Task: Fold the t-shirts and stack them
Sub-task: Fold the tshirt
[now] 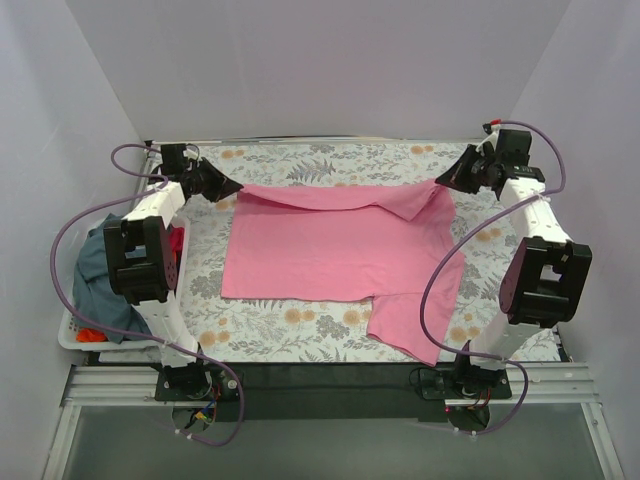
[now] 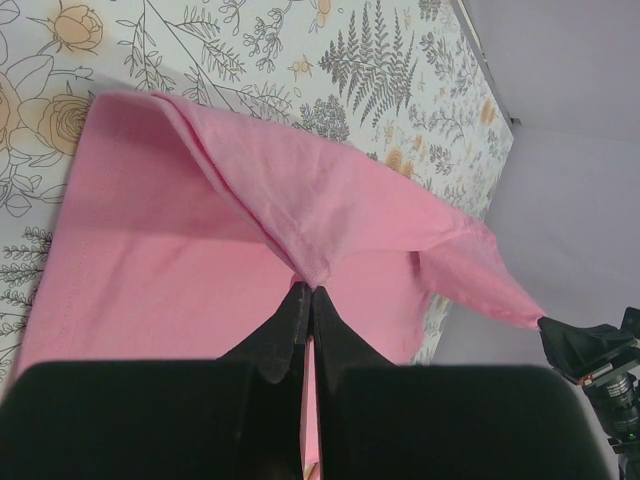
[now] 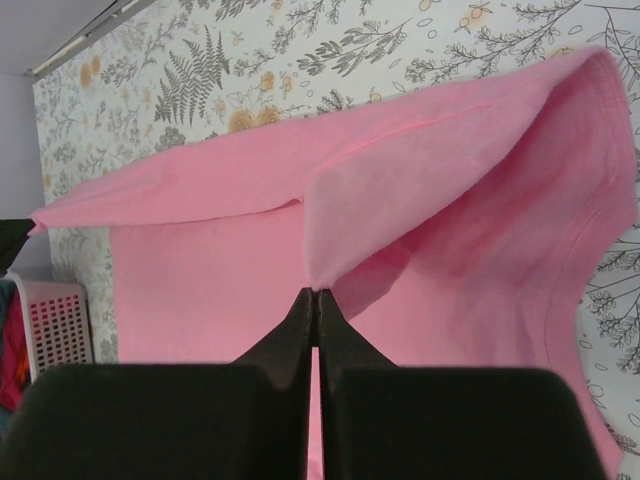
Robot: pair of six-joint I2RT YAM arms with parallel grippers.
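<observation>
A bright pink t-shirt (image 1: 330,250) lies spread on the flowered table cover, with its far edge lifted off the surface. My left gripper (image 1: 237,187) is shut on the far-left corner of that edge, and the cloth (image 2: 300,190) rises in a peak from its tips (image 2: 308,292). My right gripper (image 1: 441,182) is shut on the far-right corner, where the pink cloth (image 3: 420,170) also peaks from its tips (image 3: 316,292). The lifted edge stretches between the two grippers. One sleeve (image 1: 410,325) hangs toward the near right. A blue-grey t-shirt (image 1: 100,275) and some red cloth (image 1: 92,336) sit in the basket.
A white laundry basket (image 1: 75,335) stands at the table's left side beside the left arm. The flowered cover (image 1: 290,330) spans the table between white walls. A dark strip (image 1: 330,375) and the arm bases run along the near edge. Purple cables loop from both arms.
</observation>
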